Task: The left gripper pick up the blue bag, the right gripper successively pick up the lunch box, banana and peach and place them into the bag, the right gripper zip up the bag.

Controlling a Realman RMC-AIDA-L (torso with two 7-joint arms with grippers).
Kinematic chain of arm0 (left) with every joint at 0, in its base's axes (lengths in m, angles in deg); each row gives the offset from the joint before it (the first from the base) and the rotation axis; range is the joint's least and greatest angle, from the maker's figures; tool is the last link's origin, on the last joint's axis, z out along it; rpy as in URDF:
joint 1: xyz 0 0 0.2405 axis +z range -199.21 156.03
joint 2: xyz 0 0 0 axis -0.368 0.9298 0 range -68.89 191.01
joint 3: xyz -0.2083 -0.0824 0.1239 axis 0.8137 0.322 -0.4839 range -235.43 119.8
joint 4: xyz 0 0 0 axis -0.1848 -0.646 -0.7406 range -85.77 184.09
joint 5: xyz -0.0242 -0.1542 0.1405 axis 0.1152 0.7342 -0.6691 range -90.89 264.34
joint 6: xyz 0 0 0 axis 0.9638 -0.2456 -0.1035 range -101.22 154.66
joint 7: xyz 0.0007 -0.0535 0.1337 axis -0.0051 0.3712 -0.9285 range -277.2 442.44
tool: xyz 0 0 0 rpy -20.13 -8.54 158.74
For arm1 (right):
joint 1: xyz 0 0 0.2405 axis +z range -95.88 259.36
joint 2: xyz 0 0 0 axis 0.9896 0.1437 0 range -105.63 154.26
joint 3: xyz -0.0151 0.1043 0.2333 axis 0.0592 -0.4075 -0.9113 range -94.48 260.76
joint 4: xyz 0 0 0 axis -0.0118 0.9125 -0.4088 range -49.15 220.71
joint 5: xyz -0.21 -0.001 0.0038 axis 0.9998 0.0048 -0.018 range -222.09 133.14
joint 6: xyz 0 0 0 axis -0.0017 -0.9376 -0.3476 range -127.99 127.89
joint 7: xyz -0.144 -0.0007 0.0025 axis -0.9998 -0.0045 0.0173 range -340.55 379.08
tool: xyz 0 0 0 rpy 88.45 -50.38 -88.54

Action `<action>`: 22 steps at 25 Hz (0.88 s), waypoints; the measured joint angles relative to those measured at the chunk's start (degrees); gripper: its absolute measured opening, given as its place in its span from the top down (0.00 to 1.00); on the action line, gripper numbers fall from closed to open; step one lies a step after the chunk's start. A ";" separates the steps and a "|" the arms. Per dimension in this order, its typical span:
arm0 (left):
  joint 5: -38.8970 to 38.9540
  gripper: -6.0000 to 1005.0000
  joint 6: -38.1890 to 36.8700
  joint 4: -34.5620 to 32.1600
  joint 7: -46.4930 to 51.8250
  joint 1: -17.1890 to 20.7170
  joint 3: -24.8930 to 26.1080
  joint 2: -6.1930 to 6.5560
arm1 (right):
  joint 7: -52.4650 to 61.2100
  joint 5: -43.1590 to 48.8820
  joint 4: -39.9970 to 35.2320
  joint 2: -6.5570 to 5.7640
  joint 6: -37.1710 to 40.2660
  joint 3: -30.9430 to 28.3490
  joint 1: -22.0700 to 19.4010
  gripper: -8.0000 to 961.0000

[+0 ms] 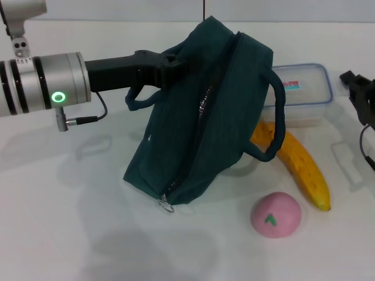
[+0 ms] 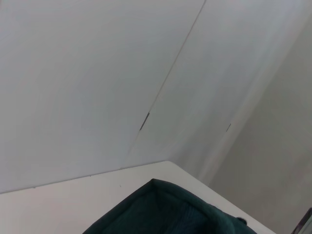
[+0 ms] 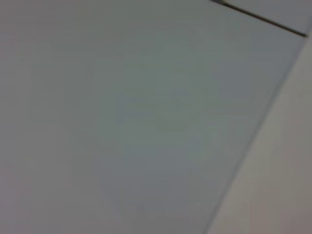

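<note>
The dark teal fabric blue bag (image 1: pixel 199 111) is held by its top edge in the black two-fingered left gripper (image 1: pixel 176 64), long axis tilted, ring zipper pull (image 1: pixel 166 205) lowest near the white table (image 1: pixel 70 234). Beside it lies the yellow banana (image 1: pixel 302 167). The right gripper (image 1: pixel 360 96) is parked at the right edge; its finger state cannot be told.

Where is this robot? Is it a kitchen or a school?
Probably neither: it looks like a robot test lab. A plain white table sits against bare white walls, holding only a bag, a lunch box, a banana and a toy-like peach, laid out for practice.
</note>
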 joint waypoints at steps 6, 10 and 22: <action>0.02 0.92 0.00 -0.02 -0.03 0.15 0.00 -0.02 | 3.50 1.89 -0.60 0.00 -3.20 0.48 0.38 0.86; -0.03 0.91 0.00 -0.01 -0.04 0.13 -0.02 -0.03 | 3.91 2.20 -0.44 0.00 -2.96 0.11 0.25 0.80; -0.09 0.91 0.01 0.05 -0.04 -0.21 -1.61 -0.11 | 3.95 2.19 1.58 0.00 -2.73 -0.36 1.25 0.65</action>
